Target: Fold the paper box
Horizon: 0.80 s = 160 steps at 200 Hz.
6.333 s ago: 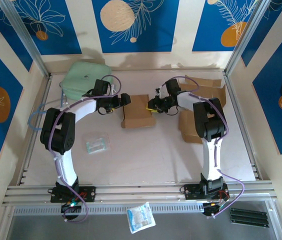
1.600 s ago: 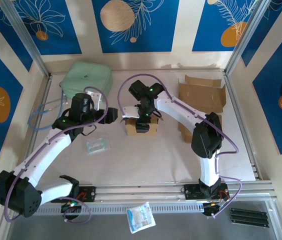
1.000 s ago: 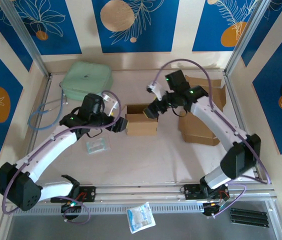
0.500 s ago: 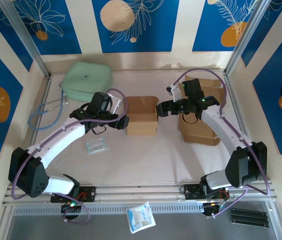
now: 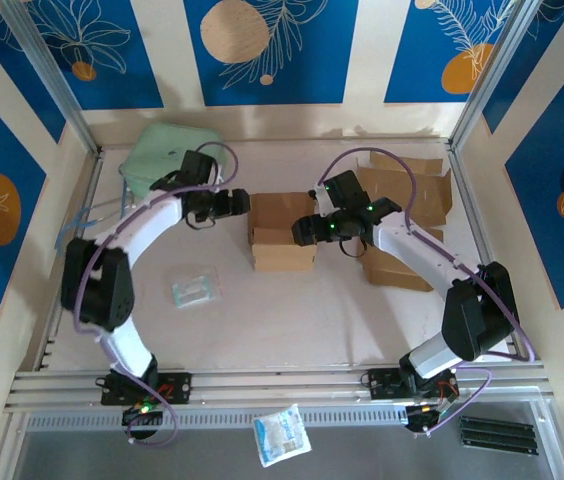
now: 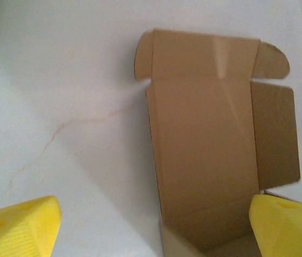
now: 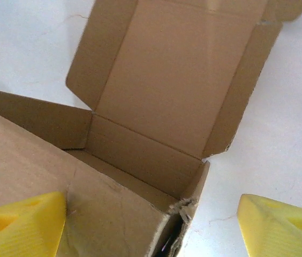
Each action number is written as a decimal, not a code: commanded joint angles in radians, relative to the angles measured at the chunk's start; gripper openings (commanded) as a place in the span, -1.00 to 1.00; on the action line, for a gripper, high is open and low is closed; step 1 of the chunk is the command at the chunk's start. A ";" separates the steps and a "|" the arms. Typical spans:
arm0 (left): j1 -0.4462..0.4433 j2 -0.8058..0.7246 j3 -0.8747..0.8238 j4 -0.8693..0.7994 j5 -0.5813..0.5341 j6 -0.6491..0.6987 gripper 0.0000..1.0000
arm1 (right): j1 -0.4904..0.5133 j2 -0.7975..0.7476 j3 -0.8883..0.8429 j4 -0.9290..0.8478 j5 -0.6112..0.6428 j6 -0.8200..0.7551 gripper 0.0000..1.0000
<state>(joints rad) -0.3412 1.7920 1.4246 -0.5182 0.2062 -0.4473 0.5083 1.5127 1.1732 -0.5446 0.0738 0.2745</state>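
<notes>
Both sides of the paper box [image 5: 280,238] are flanked: left gripper [image 5: 234,203] and right gripper [image 5: 305,229], each spread wide, holding nothing. The box lid is open.

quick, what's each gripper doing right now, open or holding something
left gripper: open, holding nothing, next to the cardboard box.
right gripper: open, holding nothing, on the opposite side of the box.

A pale green pouch [image 5: 152,150] lies at the far left corner of the white table [image 5: 302,320], and a small clear packet [image 5: 195,287] lies nearer. A white packet [image 5: 282,434] sits below the rails [image 5: 282,380], with black strips [image 5: 498,432] off to its right.
</notes>
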 commanded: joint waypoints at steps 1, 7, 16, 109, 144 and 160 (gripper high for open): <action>0.002 0.119 0.151 -0.077 -0.009 0.035 0.77 | 0.003 -0.036 -0.027 -0.002 0.048 0.013 0.57; 0.002 0.158 0.194 -0.086 -0.032 0.046 0.76 | 0.008 -0.035 -0.033 -0.002 0.046 0.016 0.55; 0.002 0.214 0.253 -0.094 -0.059 0.067 0.74 | 0.014 -0.033 -0.042 -0.002 0.033 0.014 0.53; 0.002 0.670 0.853 -0.421 0.055 0.353 0.21 | 0.042 -0.033 -0.058 -0.013 0.046 0.015 0.52; 0.002 0.697 0.883 -0.480 0.134 0.385 0.01 | 0.045 -0.022 -0.045 -0.020 0.068 0.004 0.52; 0.003 0.707 0.884 -0.498 0.121 0.392 -0.09 | 0.049 -0.021 -0.040 -0.020 0.069 0.005 0.52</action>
<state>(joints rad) -0.3416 2.4733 2.2700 -0.9226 0.2855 -0.1043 0.5442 1.4754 1.1301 -0.5049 0.1173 0.2886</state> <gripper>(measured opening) 0.476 0.760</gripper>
